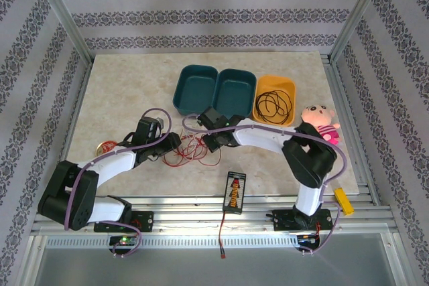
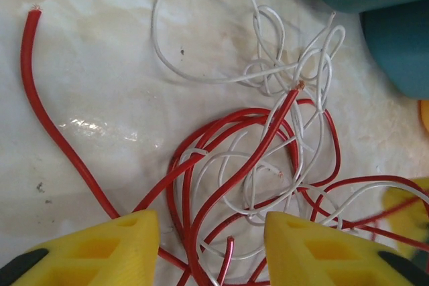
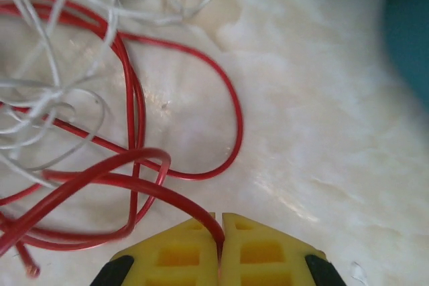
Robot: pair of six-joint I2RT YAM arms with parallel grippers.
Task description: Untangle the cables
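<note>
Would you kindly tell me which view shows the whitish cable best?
Left wrist view: the whitish cable lies close and sharp, looping through the red cable. Right wrist catches blurred strands; the top view shows faint threads.

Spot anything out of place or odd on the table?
Red cable and white cable lie knotted together on the table; black cable sits apart, coiled in the yellow bin. Nothing looks damaged or spilled.
</note>
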